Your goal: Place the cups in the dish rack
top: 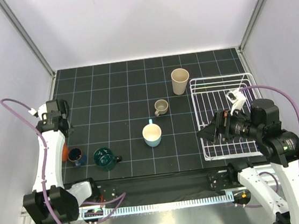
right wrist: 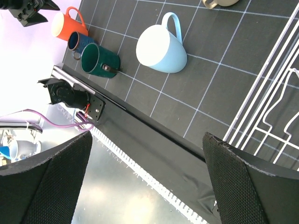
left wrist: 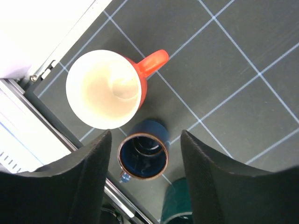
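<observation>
Six cups (top: 152, 135) on mat (top: 110, 95), outside dish rack (top: 213, 102); left jaws apart over navy cup (left wrist: 142, 156); right jaws apart.

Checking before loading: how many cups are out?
6: beige tumbler and taupe mug near the white wire rack; light blue mug centre; teal mug, navy cup, orange cup front left.

**Where Things Sit Around My Claws**

The rack (top: 225, 117) takes the right side of the table (top: 120, 93). The tumbler (top: 180, 81) stands just off its far left corner. The small mug (top: 161, 107) is nearer me, and the central mug (top: 152, 134) nearer still. Along the near left, three sit in a row: wall-side cup (left wrist: 105, 88), middle cup (left wrist: 142, 156), third mug (top: 104, 158). My left claw (left wrist: 145, 140) hangs above the first two, and my right claw (right wrist: 147, 135) over the rack's left edge.
</observation>
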